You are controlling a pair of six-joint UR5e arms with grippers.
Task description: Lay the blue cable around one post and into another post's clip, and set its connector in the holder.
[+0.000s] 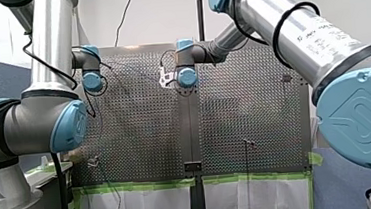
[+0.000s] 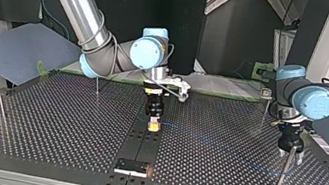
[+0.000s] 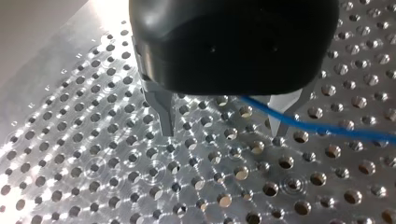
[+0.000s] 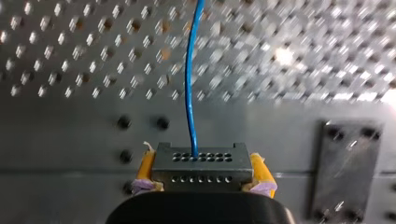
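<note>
Between the right gripper's [image 4: 201, 157] clenched yellow-padded fingers sits the black perforated connector block [image 4: 201, 169], above the table's [image 2: 46, 118] dark middle strip. Its thin blue cable [image 4: 189, 79] runs ahead, then across to the left gripper [image 3: 223, 133], whose metal fingers stand released, the cable just beside one. The dark rectangular holder plate [image 2: 131, 167] lies further along that strip, at the table's edge nearest the top view's camera.

thin blue cable [image 4: 189, 93] plugged into connector [image 4: 201, 165], dark block, two hole rows, cable running low toward upright metal post [image 2: 284, 169], top view's right
</note>
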